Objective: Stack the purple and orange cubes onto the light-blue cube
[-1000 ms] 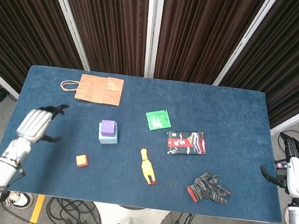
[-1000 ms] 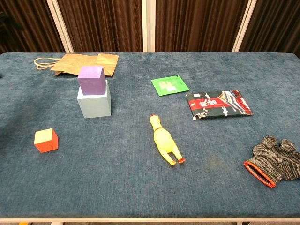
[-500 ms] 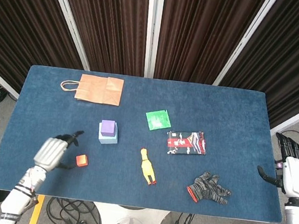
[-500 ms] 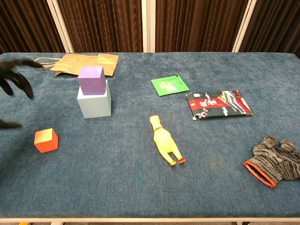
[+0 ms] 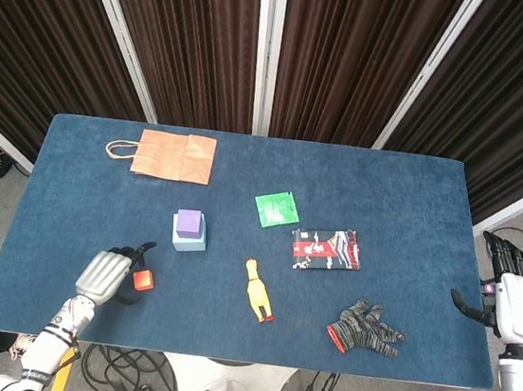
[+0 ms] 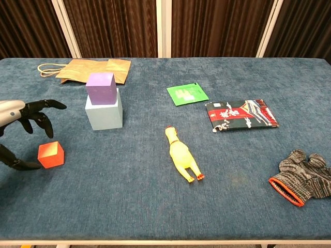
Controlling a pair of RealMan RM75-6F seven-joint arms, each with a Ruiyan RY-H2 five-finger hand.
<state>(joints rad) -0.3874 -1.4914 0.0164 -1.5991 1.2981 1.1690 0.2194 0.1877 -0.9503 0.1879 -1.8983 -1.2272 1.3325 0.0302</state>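
Left hand (image 6: 20, 129) spread around the orange cube (image 6: 50, 154), not gripping.
Purple cube (image 6: 101, 87) sits on the light-blue cube (image 6: 104, 114); right hand (image 5: 507, 297) (off the table's edge) hangs with fingers apart.

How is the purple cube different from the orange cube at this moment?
The purple cube sits on top of the light-blue cube; the orange cube lies on the table. The left hand reaches around the orange cube; nothing is near the purple one. The purple one looks larger.
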